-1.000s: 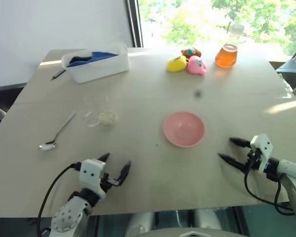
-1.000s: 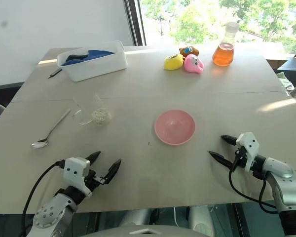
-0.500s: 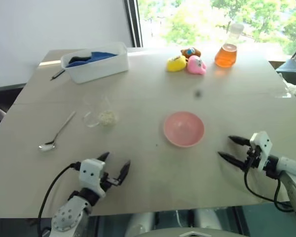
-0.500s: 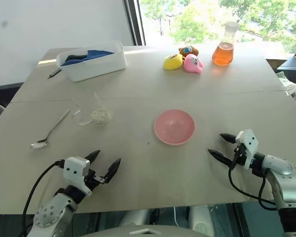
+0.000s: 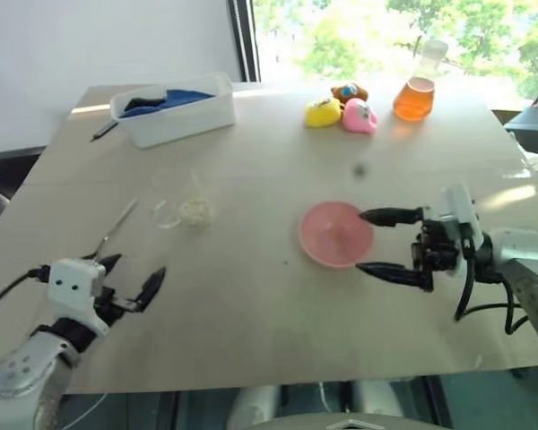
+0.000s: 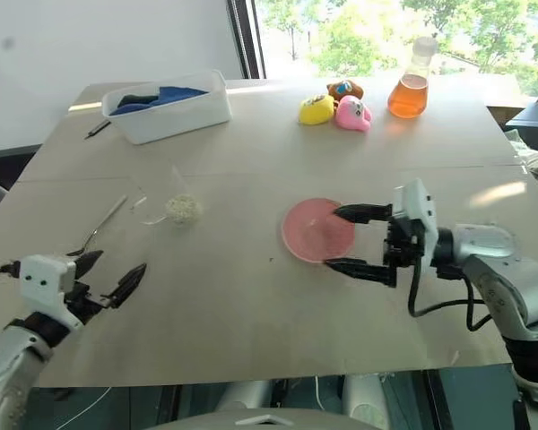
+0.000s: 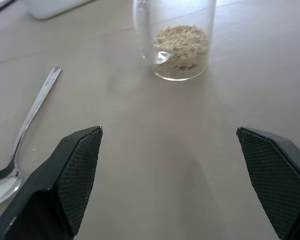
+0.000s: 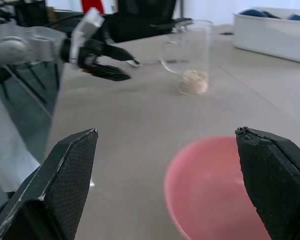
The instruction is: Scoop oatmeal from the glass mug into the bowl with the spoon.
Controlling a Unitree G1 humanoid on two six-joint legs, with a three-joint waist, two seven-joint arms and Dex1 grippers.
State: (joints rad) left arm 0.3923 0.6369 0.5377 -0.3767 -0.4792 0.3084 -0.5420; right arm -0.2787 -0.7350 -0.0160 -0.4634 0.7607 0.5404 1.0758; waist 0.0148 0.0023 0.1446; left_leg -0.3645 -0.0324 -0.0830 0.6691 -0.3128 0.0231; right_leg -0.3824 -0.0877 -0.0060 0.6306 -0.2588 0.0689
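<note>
On pale table (image 5: 251,305), pink bowl (image 5: 332,237)

pink bowl (image 5: 335,234), beige oatmeal (image 7: 181,50), silver spoon (image 7: 20,141)

The pink bowl (image 5: 335,233) is seen upright, just beside the right pincer (image 5: 383,242). Ahead of the left pincer (image 5: 130,279), oatmeal (image 7: 181,49) is held in the upright glass mug (image 7: 174,37); the silver spoon (image 5: 114,229) lies flat nearer it.

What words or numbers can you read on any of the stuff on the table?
None: no words, labels or numbers can be read on anything here.
The glass mug, pink bowl, spoon, white tub and flask of orange liquid look plain.
The small toys have markings too small to read.
</note>
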